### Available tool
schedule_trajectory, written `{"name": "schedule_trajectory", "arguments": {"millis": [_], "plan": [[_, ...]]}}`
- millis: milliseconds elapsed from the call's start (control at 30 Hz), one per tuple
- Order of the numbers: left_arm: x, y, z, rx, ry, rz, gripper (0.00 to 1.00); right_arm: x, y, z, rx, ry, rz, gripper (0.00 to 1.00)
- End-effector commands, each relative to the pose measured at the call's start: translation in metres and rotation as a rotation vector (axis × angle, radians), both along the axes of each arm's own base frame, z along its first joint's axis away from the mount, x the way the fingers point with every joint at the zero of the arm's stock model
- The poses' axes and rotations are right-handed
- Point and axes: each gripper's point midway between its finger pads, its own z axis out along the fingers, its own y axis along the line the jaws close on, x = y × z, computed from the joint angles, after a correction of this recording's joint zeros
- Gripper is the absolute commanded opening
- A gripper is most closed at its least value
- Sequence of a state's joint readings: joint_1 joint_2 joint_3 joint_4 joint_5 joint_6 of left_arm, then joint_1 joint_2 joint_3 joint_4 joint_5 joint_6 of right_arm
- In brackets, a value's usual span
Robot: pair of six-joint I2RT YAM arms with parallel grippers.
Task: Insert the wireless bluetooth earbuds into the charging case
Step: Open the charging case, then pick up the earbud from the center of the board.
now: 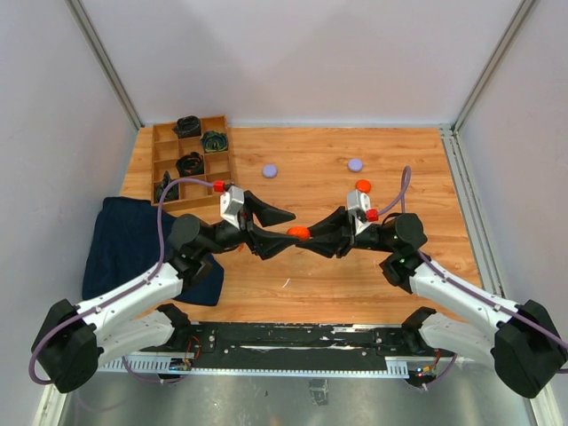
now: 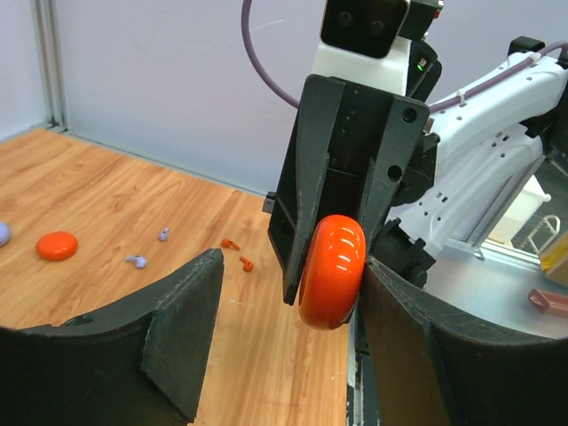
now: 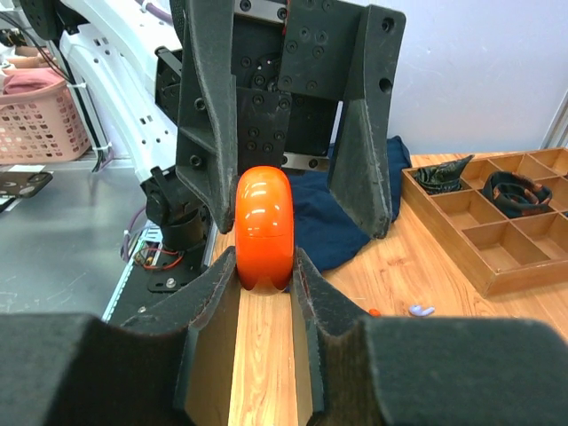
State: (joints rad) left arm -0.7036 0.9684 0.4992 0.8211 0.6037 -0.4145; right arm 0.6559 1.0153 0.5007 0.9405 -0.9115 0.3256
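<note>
While the right gripper (image 3: pixel 266 266) pinches the orange-red charging case (image 3: pixel 264 222) on edge in mid-air, the left gripper (image 2: pixel 297 302) stands spread either side of it; the earbuds (image 2: pixel 231 243) lie loose on the table (image 1: pixel 311 302), so opening the case likely comes next

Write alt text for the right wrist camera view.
The right gripper clamps a round orange-red charging case on its edge, while the left gripper faces it with jaws open either side of the case's top. Behind lie a dark blue cloth, a wooden compartment tray holding black coiled bundles, and a tiny lavender earbud on the table.
</note>
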Motion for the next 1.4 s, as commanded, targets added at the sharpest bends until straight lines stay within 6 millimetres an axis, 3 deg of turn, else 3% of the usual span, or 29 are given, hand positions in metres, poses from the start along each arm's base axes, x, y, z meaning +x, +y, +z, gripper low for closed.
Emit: {"name": "schedule_trajectory", "arguments": {"millis": [0, 733, 933, 1033, 1133, 1367], "plan": [[0.003, -0.003, 0.01, 0.004, -0.023, 0.007, 0.67, -0.007, -0.001, 0.015, 0.073, -0.046, 0.003, 0.01], [0.023, -0.008, 0.027, 0.039, 0.068, 0.069, 0.67, -0.012, -0.005, 0.007, 0.092, -0.059, 0.005, 0.01], [0.027, -0.006, 0.03, 0.046, 0.089, 0.097, 0.7, -0.007, -0.006, 0.005, 0.09, -0.064, -0.023, 0.01], [0.034, -0.002, 0.032, 0.058, 0.126, 0.148, 0.76, -0.002, -0.009, 0.001, 0.075, -0.064, -0.05, 0.01], [0.047, 0.006, 0.025, 0.1, 0.189, 0.242, 0.87, 0.004, -0.013, -0.003, 0.064, -0.068, -0.077, 0.01], [0.065, 0.035, -0.014, 0.23, 0.313, 0.446, 0.99, 0.015, -0.018, -0.014, 0.032, -0.069, -0.126, 0.01]]}}
